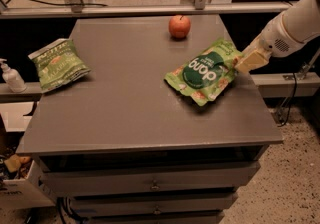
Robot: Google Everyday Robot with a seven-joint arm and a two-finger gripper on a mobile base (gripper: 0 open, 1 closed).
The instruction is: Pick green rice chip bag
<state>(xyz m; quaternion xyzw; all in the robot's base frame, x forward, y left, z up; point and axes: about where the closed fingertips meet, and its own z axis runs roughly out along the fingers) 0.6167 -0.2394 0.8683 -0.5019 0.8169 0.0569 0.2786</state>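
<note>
The claw is seen at the right of the frame, just past the right edge of the grey table, at the end of a white arm that is angled down from the upper right corner. Its beige tip is laid against the upper right edge of the green rice chip bag, and contact with that edge is shown. The claw is clamped on the bag.

The green rice chip bag is placed on the right half of the table, slightly above the middle of the frame. It is turned at a slant, with its dark green circle and white letters facing up. A shadow is cast under its lower edge.

A red apple is set near the far edge of the table, above and left of the bag and apart from it. A smaller green bag is found at the left edge of the table, well apart from the claw. A white pump bottle is seen beyond the table at the far left. Grey drawers are fitted below the tabletop.
</note>
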